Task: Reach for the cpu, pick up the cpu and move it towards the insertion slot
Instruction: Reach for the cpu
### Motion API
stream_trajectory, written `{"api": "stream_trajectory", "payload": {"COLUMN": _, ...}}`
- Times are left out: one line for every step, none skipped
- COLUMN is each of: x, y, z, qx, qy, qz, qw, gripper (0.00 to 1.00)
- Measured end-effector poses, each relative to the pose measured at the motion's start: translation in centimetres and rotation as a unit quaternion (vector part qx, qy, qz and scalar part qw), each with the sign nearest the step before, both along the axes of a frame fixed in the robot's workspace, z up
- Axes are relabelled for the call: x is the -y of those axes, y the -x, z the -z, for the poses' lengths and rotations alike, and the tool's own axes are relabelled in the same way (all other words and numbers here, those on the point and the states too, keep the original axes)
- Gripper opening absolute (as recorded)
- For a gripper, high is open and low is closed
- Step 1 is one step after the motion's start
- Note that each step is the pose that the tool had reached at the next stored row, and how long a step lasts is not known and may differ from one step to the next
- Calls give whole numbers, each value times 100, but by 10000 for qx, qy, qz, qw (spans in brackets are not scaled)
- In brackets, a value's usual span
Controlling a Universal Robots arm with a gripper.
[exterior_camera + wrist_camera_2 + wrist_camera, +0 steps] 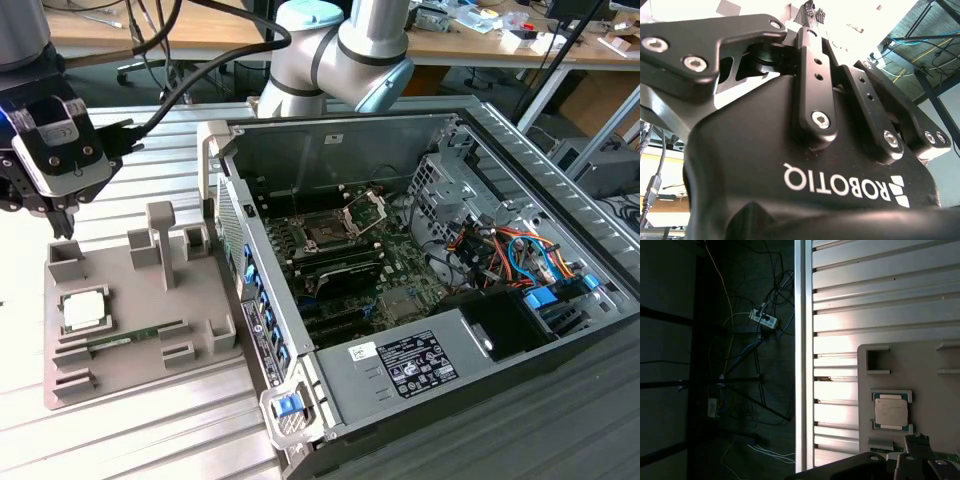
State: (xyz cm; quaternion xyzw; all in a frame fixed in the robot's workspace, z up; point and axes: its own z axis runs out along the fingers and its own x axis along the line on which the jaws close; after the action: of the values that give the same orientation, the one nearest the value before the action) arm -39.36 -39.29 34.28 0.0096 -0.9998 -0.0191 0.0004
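The cpu (85,310) is a pale square chip lying flat in a pocket of the grey fixture block (130,375) at the exterior view's left. It also appears in the first wrist view as the cpu (891,411), seated in its holder. My gripper (60,225) hangs above the far end of the block, short of the chip and apart from it, holding nothing. The gripper (920,452) edges into the first wrist view next to the chip. The insertion slot (325,232) is a dark square socket with a raised silver bracket on the motherboard inside the open computer case.
A green memory stick (135,338) lies on the block beside the cpu. Upright grey posts (162,240) stand on the block between the chip and the case wall (240,260). The block rests on a ribbed aluminium table (150,440). Cables and drive cages crowd the case's right side.
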Motion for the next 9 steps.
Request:
{"api": "stream_trajectory", "payload": {"x": 0, "y": 0, "z": 2, "qx": 0, "qy": 0, "qz": 0, "qw": 10000, "gripper": 10}}
{"api": "stream_trajectory", "payload": {"x": 0, "y": 0, "z": 5, "qx": 0, "qy": 0, "qz": 0, "qw": 10000, "gripper": 10}}
{"api": "stream_trajectory", "payload": {"x": 0, "y": 0, "z": 7, "qx": 0, "qy": 0, "qz": 0, "qw": 10000, "gripper": 10}}
{"api": "stream_trajectory", "payload": {"x": 0, "y": 0, "z": 10, "qx": 0, "qy": 0, "qz": 0, "qw": 10000, "gripper": 10}}
{"api": "stream_trajectory", "payload": {"x": 0, "y": 0, "z": 13, "qx": 0, "qy": 0, "qz": 0, "qw": 10000, "gripper": 10}}
{"api": "stream_trajectory", "payload": {"x": 0, "y": 0, "z": 16, "qx": 0, "qy": 0, "qz": 0, "qw": 10000, "gripper": 10}}
{"api": "stream_trajectory", "payload": {"x": 0, "y": 0, "z": 18, "qx": 0, "qy": 0, "qz": 0, "qw": 10000, "gripper": 10}}
{"api": "stream_trajectory", "payload": {"x": 0, "y": 0, "z": 21, "qx": 0, "qy": 0, "qz": 0, "qw": 10000, "gripper": 10}}
{"api": "stream_trajectory", "payload": {"x": 0, "y": 0, "z": 24, "qx": 0, "qy": 0, "qz": 0, "qw": 10000, "gripper": 10}}
